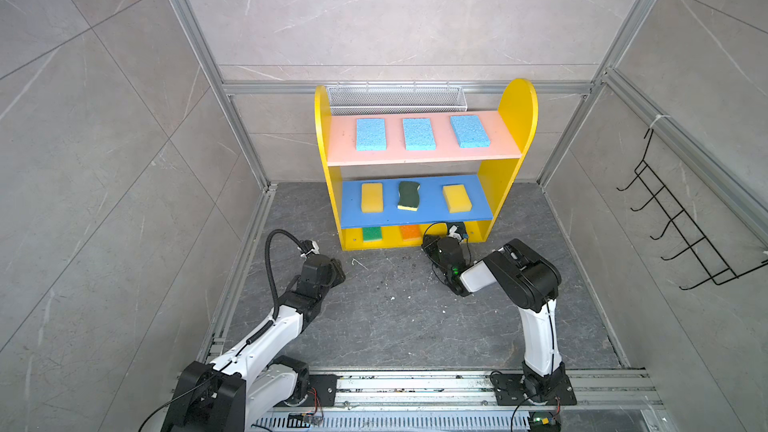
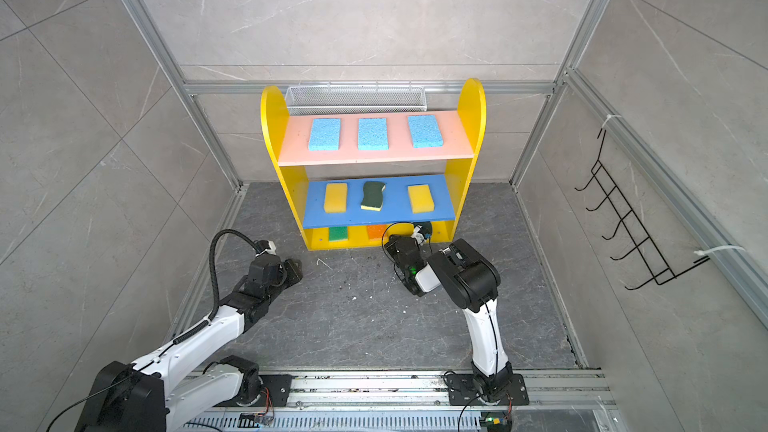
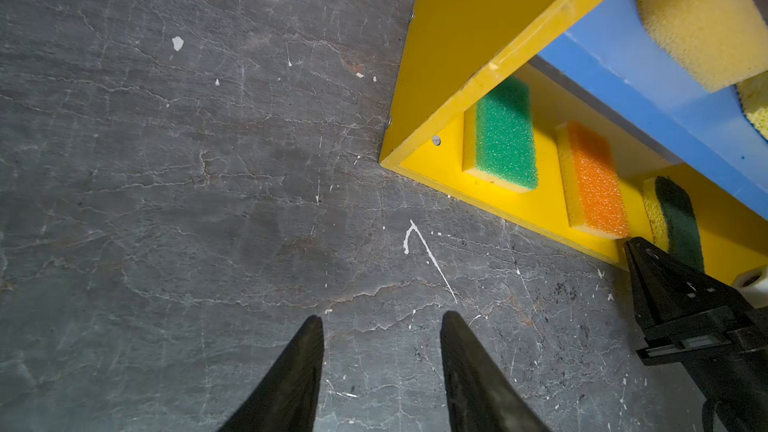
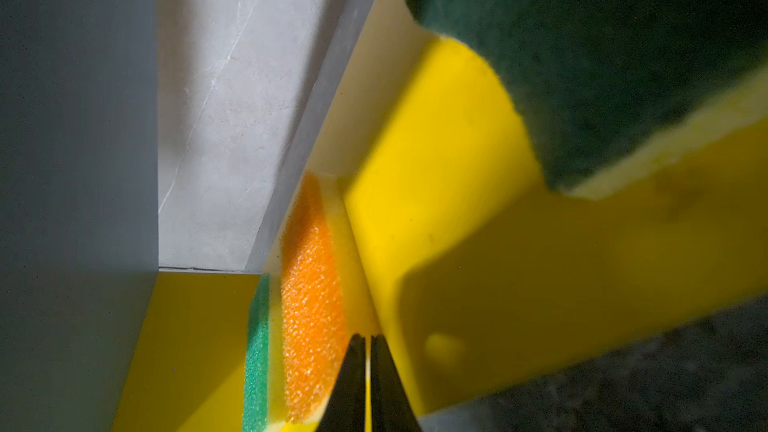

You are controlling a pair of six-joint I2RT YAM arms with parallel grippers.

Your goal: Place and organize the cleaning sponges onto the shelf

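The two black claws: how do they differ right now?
The left gripper stands open; the right gripper is shut. The left gripper hangs over the floor, apart from the shelf; the right gripper reaches the shelf's yellow base, near the orange sponge and a dark green sponge. Both look empty.

Grey tiled walls [image 1: 395, 14] and aluminium framing [image 1: 407, 88] surround a dark stone floor [image 1: 395, 317].

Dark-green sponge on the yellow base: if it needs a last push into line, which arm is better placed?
Likely right. The right gripper is shut at the shelf's yellow base, beside the dark-green sponge. The left gripper hangs open over bare floor, farther off.
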